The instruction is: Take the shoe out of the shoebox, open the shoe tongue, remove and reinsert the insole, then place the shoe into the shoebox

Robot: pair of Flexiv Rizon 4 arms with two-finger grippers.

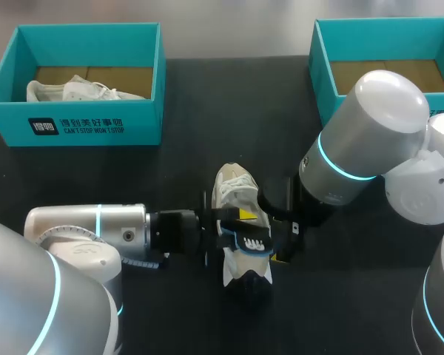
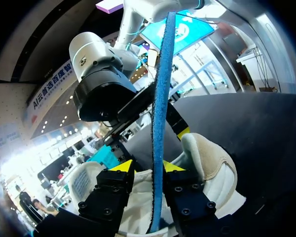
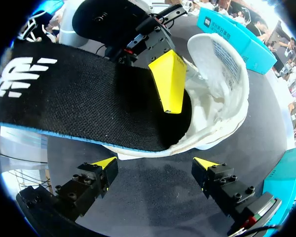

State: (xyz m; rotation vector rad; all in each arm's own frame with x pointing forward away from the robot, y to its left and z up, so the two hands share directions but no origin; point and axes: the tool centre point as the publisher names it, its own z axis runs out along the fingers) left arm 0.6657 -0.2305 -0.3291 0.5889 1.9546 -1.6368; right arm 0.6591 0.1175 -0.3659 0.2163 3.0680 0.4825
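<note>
A white shoe lies on the black table in the middle. Its black insole, with a white logo and a blue underside, sticks partly out of the shoe's opening. My left gripper comes in from the left. The insole stands edge-on between its fingers, with a gap on one side, so it is open. In the right wrist view a yellow fingertip of the left gripper lies against the insole. My right gripper stands wide open beside the shoe, with nothing between its fingers.
A teal shoebox at the back left holds another white shoe. A second teal shoebox stands at the back right, partly behind my right arm.
</note>
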